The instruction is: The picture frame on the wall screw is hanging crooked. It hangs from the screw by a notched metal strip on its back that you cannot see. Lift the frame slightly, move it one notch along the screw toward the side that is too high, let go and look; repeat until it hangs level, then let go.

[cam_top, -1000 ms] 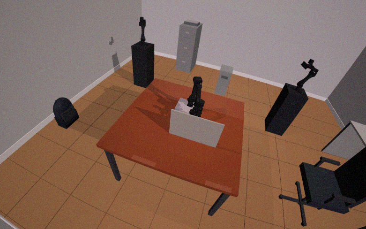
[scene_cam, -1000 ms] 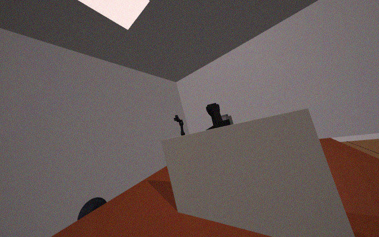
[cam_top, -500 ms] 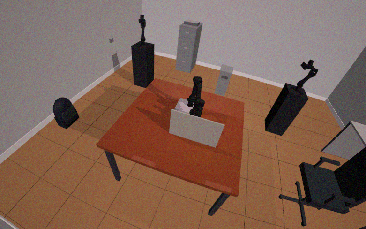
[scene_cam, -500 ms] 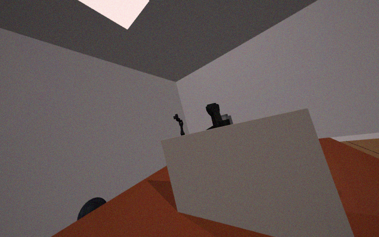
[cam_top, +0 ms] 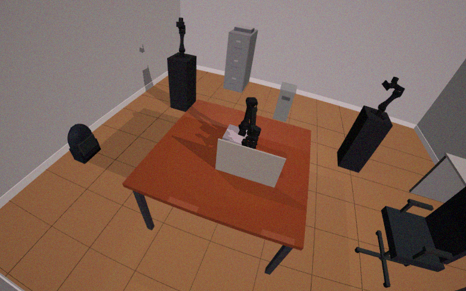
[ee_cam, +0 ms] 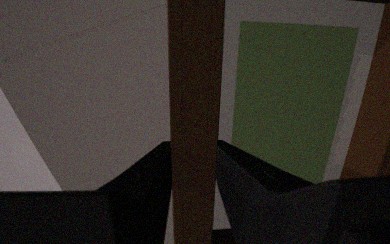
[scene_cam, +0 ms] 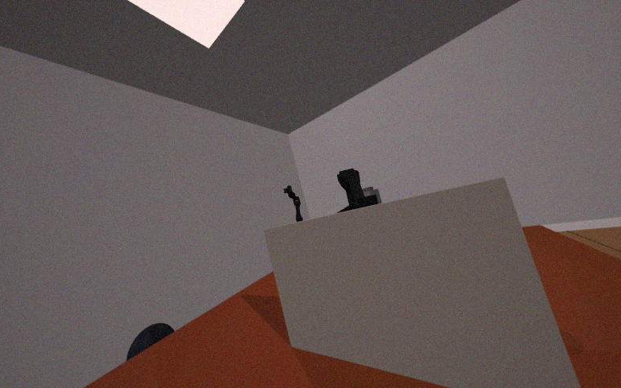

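Note:
The picture frame shows only in the wrist view. One brown wooden side bar (ee_cam: 195, 100) runs up the middle of that view, with the green picture (ee_cam: 289, 95) and its pale mat to the right and a second brown bar at the right edge. My gripper (ee_cam: 192, 149) (cam_top: 249, 142) is shut on the middle bar, one dark finger on each side. The frame hangs on the far face of a grey wall panel (cam_top: 249, 164) (scene_cam: 399, 289) that stands on the red table (cam_top: 176, 188) (scene_cam: 196, 351). The panel hides the frame in the top and exterior views. The screw and the notched strip are hidden.
The arm (cam_top: 250, 111) (scene_cam: 351, 188) reaches down behind the panel. Around the table stand two black pedestals with small robot arms, a grey filing cabinet (cam_top: 240, 59), a small grey box (cam_top: 285, 101), a dark rounded object (cam_top: 82, 142) and an office chair (cam_top: 426, 235).

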`<state>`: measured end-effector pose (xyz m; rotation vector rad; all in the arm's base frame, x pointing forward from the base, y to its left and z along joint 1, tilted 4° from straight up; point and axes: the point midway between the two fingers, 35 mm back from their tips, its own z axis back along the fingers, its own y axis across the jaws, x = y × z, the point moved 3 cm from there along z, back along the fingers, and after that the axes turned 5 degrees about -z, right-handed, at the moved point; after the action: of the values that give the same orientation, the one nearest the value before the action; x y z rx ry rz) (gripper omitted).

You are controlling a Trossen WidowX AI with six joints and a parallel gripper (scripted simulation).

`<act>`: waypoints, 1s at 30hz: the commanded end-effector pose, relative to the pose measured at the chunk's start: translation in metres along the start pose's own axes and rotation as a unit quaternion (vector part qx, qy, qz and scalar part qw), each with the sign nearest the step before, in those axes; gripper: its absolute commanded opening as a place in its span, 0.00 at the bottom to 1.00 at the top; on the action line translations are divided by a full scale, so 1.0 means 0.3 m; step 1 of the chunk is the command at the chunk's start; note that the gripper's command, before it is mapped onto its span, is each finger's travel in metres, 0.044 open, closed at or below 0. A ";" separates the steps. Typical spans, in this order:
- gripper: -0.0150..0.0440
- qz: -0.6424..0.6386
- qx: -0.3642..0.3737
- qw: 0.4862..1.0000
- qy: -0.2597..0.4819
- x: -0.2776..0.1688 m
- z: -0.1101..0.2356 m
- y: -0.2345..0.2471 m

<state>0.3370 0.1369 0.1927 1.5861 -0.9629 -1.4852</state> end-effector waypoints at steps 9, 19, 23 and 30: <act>0.25 -0.006 0.006 1.000 0.001 -0.019 -0.001 0.004; 0.25 -0.006 0.006 1.000 0.001 -0.020 -0.001 0.009; 0.25 -0.006 0.006 1.000 0.001 -0.020 -0.001 0.011; 0.25 -0.006 0.006 1.000 0.001 -0.018 -0.001 0.011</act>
<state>0.3369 0.1411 0.1943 1.5859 -0.9622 -1.4861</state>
